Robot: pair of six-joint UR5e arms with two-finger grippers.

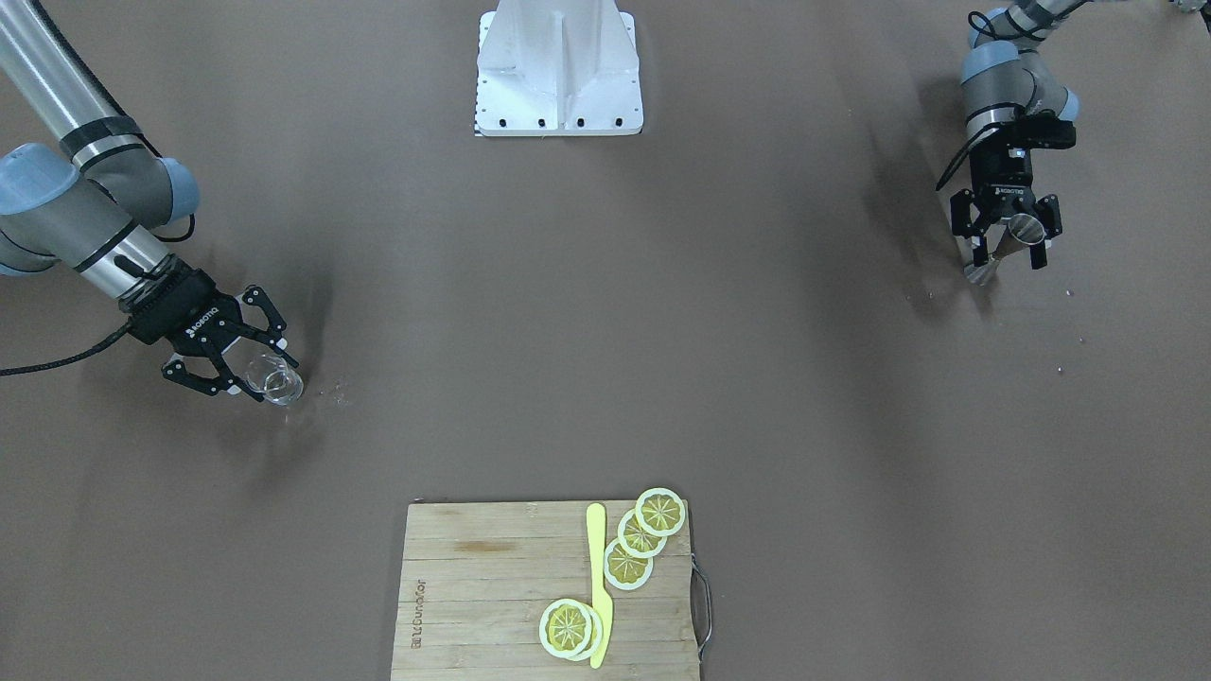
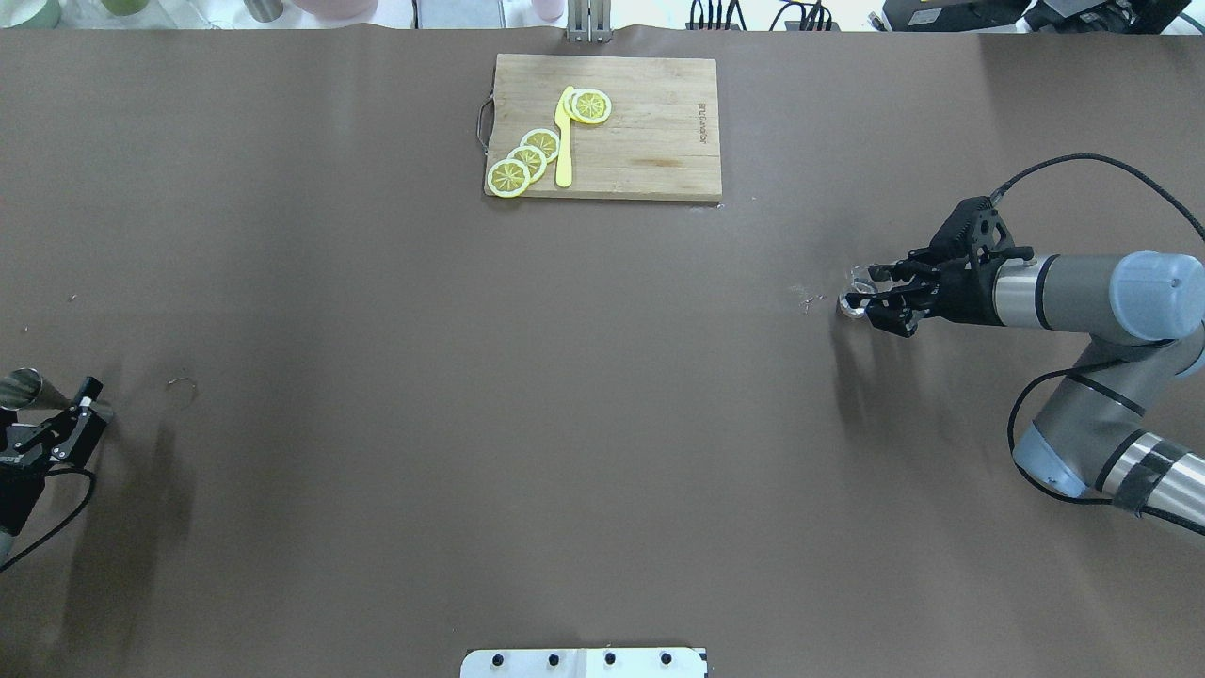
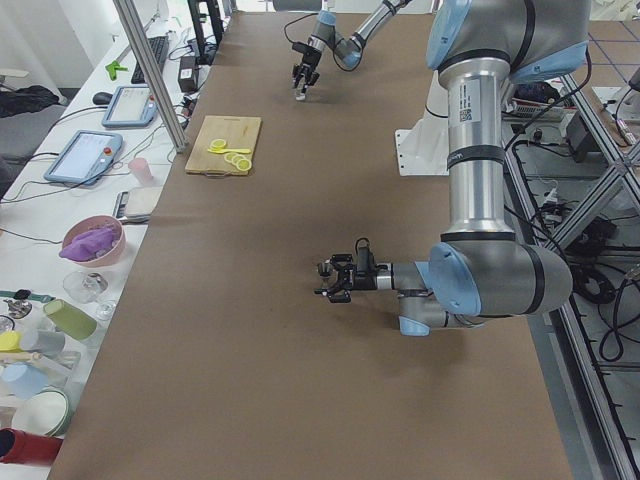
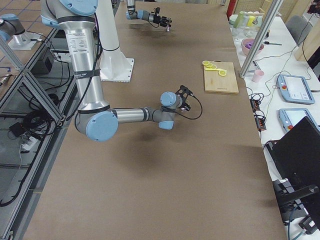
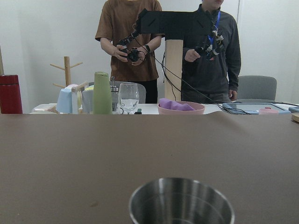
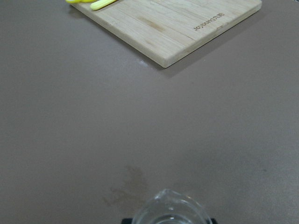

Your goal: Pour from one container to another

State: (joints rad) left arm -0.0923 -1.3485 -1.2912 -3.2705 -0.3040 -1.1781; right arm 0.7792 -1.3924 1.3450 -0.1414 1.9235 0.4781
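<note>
The steel jigger point(image 1: 1020, 230) stands between the fingers of my left gripper point(image 1: 1005, 248), which is still open and closing on it near the table's end on my left. In the left wrist view the jigger's open rim point(image 5: 181, 200) fills the bottom centre. From overhead the jigger point(image 2: 23, 387) shows at the far left edge by the left gripper point(image 2: 58, 407). The clear glass cup point(image 1: 277, 382) sits in my right gripper point(image 1: 260, 376), shut on it low over the table on my right. The cup point(image 2: 855, 303) shows again overhead, and its rim point(image 6: 170, 212) in the right wrist view.
A wooden cutting board point(image 2: 650, 141) with several lemon slices point(image 2: 527, 158) and a yellow knife point(image 2: 564, 141) lies at the far middle edge. The white robot base point(image 1: 558, 66) stands between the arms. Two people point(image 5: 135, 51) stand beyond the table's far side behind cups and a pink bowl point(image 5: 181, 107).
</note>
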